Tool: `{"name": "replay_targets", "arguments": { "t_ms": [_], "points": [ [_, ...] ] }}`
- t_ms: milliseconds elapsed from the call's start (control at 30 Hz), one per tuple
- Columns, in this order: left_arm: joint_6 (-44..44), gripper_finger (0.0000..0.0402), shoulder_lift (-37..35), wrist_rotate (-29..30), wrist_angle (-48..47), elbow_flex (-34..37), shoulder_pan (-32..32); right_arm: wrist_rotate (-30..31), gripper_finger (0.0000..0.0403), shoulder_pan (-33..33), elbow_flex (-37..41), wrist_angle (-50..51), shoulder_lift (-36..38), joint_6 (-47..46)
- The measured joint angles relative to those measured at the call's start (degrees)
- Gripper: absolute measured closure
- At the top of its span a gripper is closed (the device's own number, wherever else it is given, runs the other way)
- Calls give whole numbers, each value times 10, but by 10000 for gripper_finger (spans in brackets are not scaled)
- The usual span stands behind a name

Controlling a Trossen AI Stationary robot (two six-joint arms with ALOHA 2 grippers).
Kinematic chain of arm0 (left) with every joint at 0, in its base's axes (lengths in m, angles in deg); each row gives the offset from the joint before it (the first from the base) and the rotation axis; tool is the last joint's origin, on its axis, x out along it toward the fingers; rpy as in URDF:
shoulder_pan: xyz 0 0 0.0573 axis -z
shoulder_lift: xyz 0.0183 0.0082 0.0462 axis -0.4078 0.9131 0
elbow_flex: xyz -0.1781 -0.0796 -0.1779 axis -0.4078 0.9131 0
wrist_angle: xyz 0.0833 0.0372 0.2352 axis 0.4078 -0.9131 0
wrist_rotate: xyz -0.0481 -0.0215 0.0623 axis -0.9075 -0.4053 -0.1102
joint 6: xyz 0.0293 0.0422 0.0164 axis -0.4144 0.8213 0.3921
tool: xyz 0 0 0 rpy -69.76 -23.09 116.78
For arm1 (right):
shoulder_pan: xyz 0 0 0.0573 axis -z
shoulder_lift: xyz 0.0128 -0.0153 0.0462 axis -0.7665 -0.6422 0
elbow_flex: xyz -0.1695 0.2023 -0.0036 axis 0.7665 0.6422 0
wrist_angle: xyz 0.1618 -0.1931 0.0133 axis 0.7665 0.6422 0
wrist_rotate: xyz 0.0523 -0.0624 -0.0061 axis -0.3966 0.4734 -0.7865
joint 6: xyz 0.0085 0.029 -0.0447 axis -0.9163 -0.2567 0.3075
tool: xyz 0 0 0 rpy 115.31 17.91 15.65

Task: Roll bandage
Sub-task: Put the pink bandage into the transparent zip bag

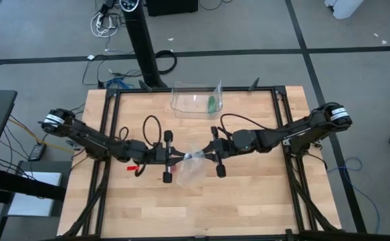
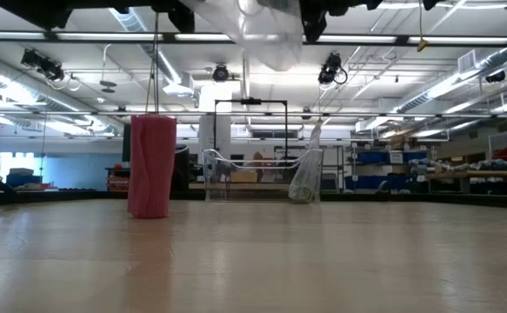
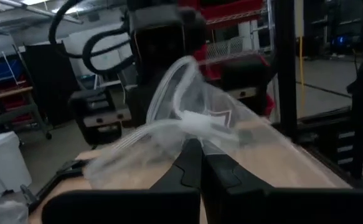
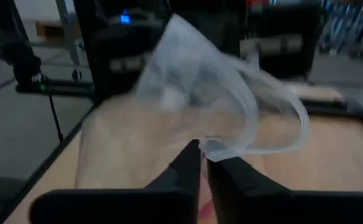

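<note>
The magenta-pink roll of soft bandage fabric (image 2: 151, 166) stands upright on the wooden worktop (image 1: 201, 201), its long axis vertical in the low view, one end resting on the wood. From above only a small red-pink patch of it (image 1: 134, 168) shows, just beside the left arm's wrist, on the side toward the near edge of the worktop.

Both arms meet over the middle of the worktop, lifting a clear, crumpled plastic bag (image 1: 189, 167) between them. The left pincer (image 1: 179, 159) has its dark fingers (image 3: 190, 168) closed together on the bag's rim; the left wrist view shows the film bunched right at the tips. The right pincer (image 1: 205, 154) likewise has its fingers (image 4: 193, 165) pinched on the bag's opposite rim, the film ballooning past them.

Well apart, at the far edge, sits a clear rectangular plastic container (image 1: 196, 99) with a small green item (image 1: 211, 104) inside it.
</note>
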Motion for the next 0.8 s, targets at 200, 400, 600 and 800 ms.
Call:
{"name": "replay_targets", "arguments": {
  "t_ms": [200,400,600,800],
  "points": [
    [0,401,-67,32,-130,0,16,23,314,-5,0,104,26,-32],
    [22,401,-96,100,-219,1,43,59,270,-20,0,175,44,-41],
    [78,401,-97,181,-230,1,71,99,241,-36,0,214,75,-43],
    [156,401,-97,261,-220,1,95,132,215,-57,0,245,114,-41]
  ]
}}
